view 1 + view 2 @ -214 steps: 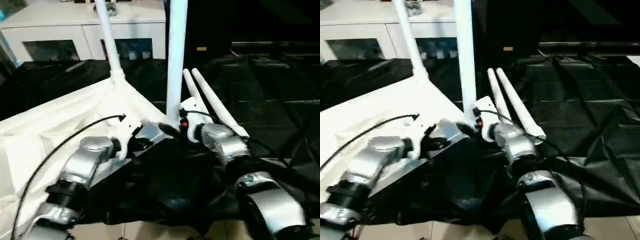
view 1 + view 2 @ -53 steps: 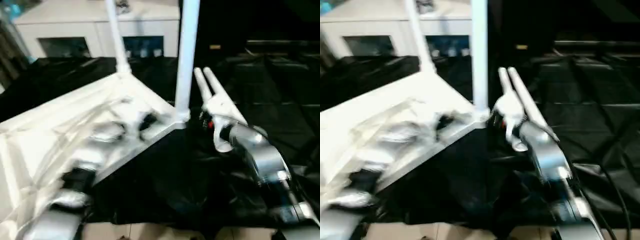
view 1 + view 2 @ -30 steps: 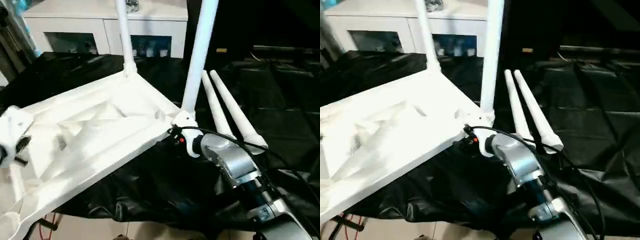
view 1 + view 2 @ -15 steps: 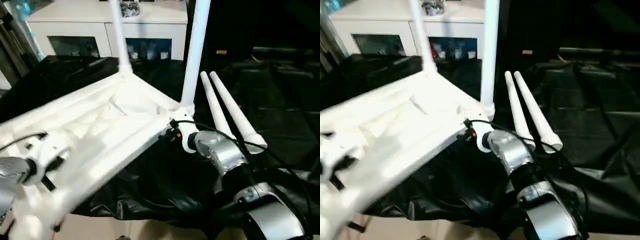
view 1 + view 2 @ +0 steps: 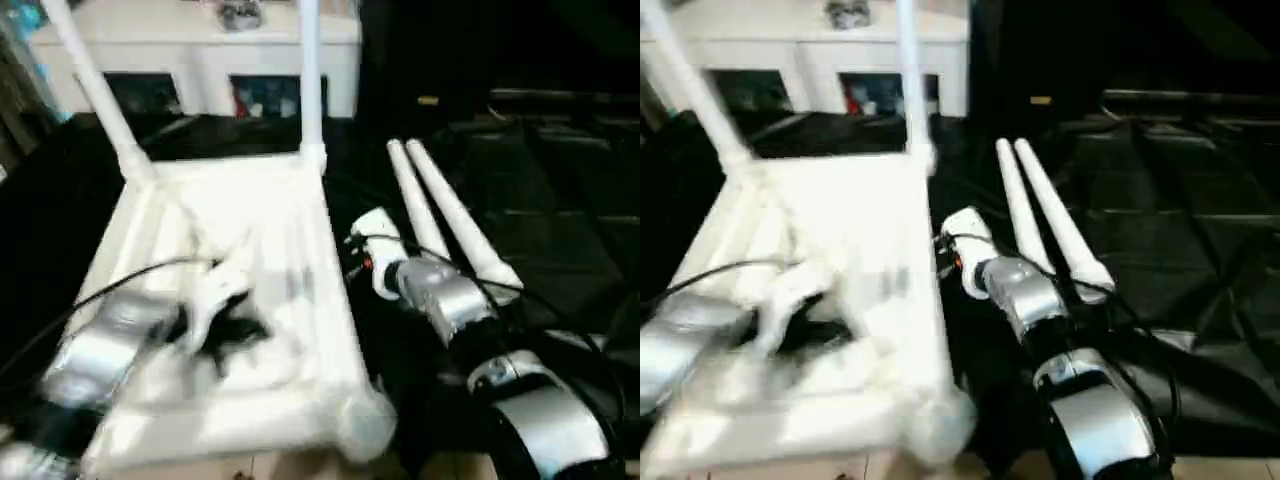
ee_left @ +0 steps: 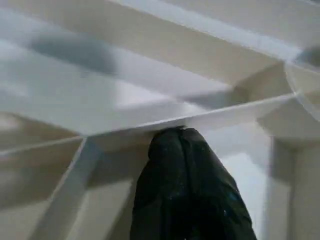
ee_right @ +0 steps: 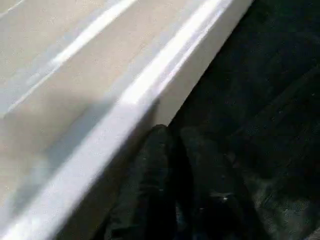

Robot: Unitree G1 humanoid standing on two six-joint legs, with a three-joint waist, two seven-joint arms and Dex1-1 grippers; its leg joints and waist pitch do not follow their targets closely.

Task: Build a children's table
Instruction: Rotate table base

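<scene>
- The white table top (image 5: 250, 300) lies upside down on the black-draped work table (image 5: 560, 190), ribbed underside up, its near edge at the table's front.
- Two legs (image 5: 310, 80) stand upright in the far corner sockets, and two loose legs (image 5: 450, 225) lie side by side on the black cloth, just right of the top.
- The left arm reaches forward over the underside. The left gripper (image 6: 182, 137) points down into the ribs, its black fingers pressed together, tips against a rib junction and gripping nothing.
- The right arm stretches forward beside the top's right edge. The right gripper (image 7: 172, 137) sits low against the rim's outer wall, fingers nearly together with no part between them.
- A white cabinet (image 5: 200, 60) stands behind the work table.
</scene>
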